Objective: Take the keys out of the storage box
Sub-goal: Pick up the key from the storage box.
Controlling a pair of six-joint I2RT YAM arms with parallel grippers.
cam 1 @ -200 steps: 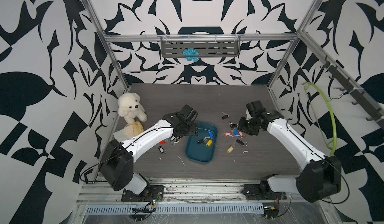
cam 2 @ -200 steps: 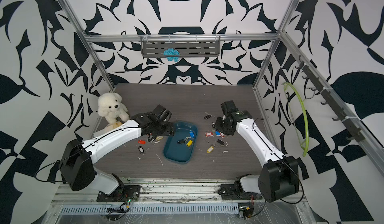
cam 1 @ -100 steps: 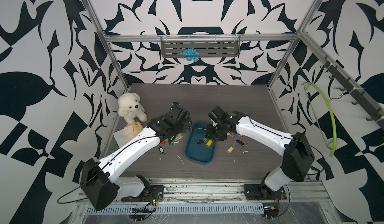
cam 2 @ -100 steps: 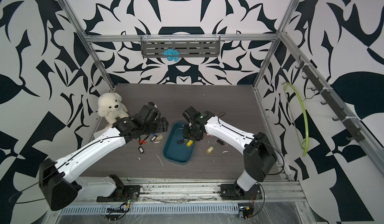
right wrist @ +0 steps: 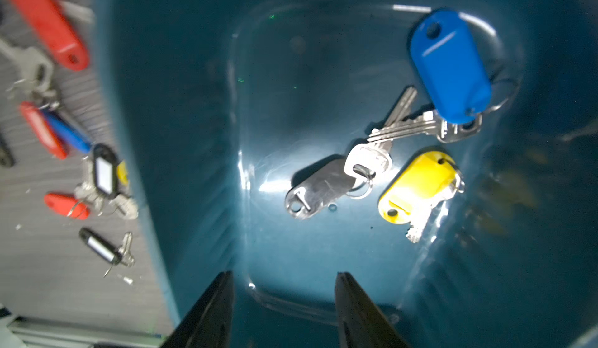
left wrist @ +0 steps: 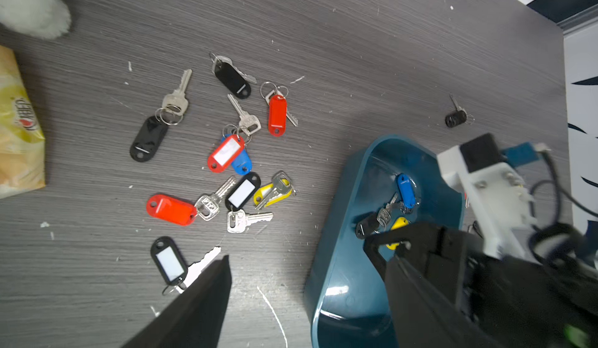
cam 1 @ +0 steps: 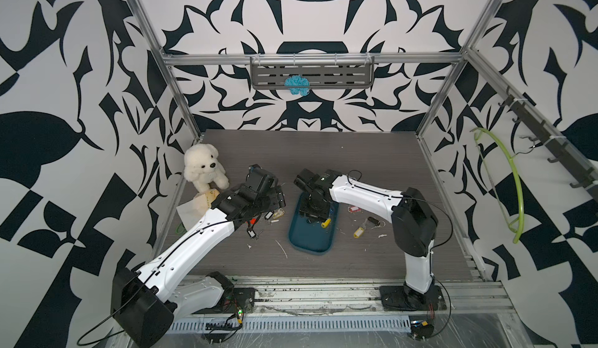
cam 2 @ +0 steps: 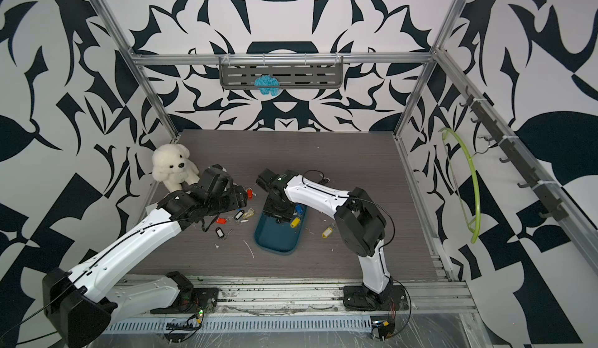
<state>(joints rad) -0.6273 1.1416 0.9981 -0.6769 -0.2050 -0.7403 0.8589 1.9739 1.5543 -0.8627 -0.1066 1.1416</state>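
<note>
Lying in the rounded teal plastic storage box [right wrist: 194, 136]: three tagged silver keys [right wrist: 369, 162]; left gripper [left wrist: 297, 252] and right gripper [right wrist: 283, 275] both gape empty.

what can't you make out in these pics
Box far end, both top views: partly covered by the right gripper.
Third tag in the box, right wrist view: glare hides its colour.
Snack bag, left wrist view: cut off by the edge.
</note>
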